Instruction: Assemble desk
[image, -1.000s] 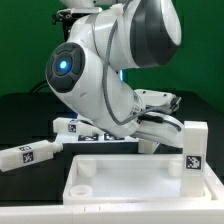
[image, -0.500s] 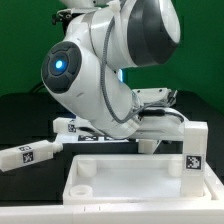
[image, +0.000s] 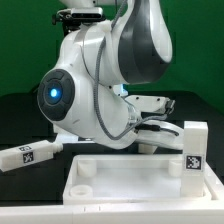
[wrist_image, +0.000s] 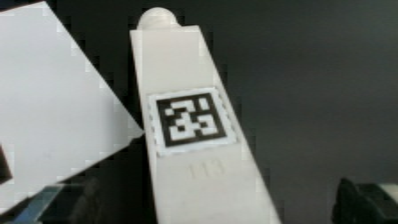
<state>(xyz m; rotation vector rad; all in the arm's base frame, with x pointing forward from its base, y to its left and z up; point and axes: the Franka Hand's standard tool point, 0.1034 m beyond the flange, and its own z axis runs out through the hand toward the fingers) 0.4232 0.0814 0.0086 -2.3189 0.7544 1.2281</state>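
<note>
The desk's white rimmed tabletop panel (image: 120, 172) lies at the front of the exterior view. One square leg (image: 194, 150) stands upright at its corner on the exterior view's right, its tag facing the camera. A second leg (image: 28, 155) lies on the black table at the exterior view's left. In the wrist view a third tagged leg (wrist_image: 192, 120) lies flat on the table, running straight between the two dark fingertips (wrist_image: 370, 200). My gripper (wrist_image: 205, 205) is open and straddles this leg without touching it. In the exterior view the arm's own bulk hides the gripper.
The marker board (wrist_image: 54, 95) lies beside the leg in the wrist view. The arm's big white elbow with its blue light (image: 55, 95) hangs low over the table behind the tabletop panel.
The arm has swung toward the exterior view's left and dropped lower, now covering the leg and marker board that showed behind the panel. The jaws have stayed open.
</note>
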